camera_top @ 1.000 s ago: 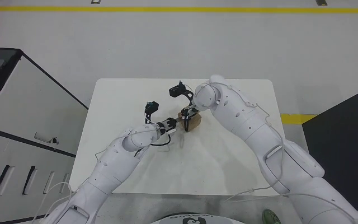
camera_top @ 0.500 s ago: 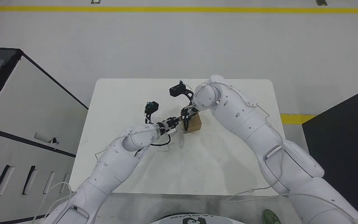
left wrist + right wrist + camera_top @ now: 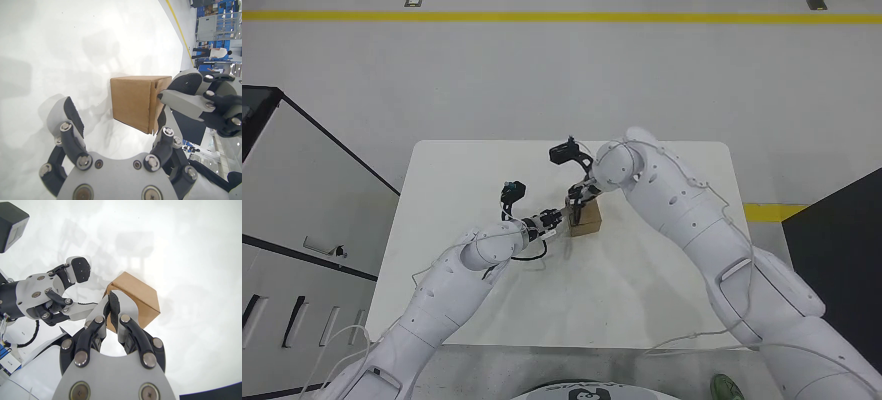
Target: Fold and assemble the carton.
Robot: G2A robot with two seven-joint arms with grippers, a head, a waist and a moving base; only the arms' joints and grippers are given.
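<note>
The brown carton (image 3: 130, 102) stands near the middle of the white table (image 3: 662, 290), well clear of every edge, with the right gripper (image 3: 111, 302) shut on nothing at its end, that arm now swung slightly outward, and the left gripper (image 3: 88, 286) spread wide just beside it.

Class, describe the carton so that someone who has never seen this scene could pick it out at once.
Find the white table on the grey floor. Near its centre two robot arms meet, the left tool open and the right tool shut. Right at their tips stands the carton, a small cardboard box, the only brown thing on the white top.
</note>
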